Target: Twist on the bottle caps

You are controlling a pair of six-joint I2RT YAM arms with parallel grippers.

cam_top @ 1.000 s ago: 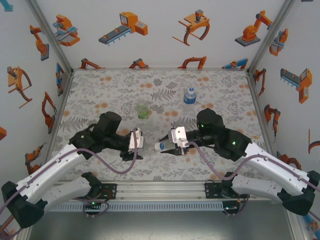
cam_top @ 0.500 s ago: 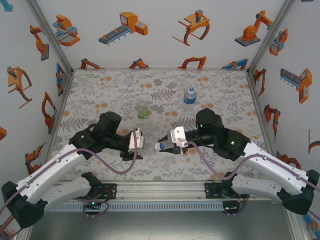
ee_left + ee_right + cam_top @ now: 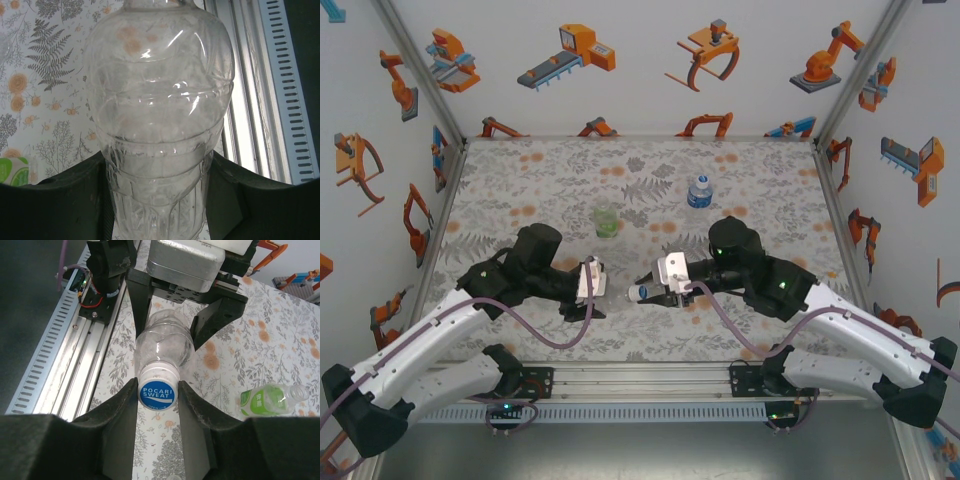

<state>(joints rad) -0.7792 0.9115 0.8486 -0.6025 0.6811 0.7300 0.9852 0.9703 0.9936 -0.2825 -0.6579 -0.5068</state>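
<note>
A colourless bottle (image 3: 160, 100) is held tilted above the table, its ribbed base pinched between the dark fingers of my left gripper (image 3: 157, 200). On its neck sits a bottle cap (image 3: 157, 390), whitish with a blue printed top. My right gripper (image 3: 157, 396) is shut on the cap, one finger pressing each side. From above, the left gripper (image 3: 604, 289) and right gripper (image 3: 643, 293) face each other with the cap (image 3: 634, 293) between them. A green-tinted bottle (image 3: 607, 222) and a blue-label bottle (image 3: 699, 191) stand further back.
The aluminium rail (image 3: 75, 340) at the table's near edge runs just below both grippers. The green-tinted bottle (image 3: 270, 399) shows to the right of my right fingers. Printed walls close in the left, back and right sides.
My right gripper's jaws have narrowed onto the cap, and the gripper has edged slightly left. The left gripper and the bottle have stayed still.
</note>
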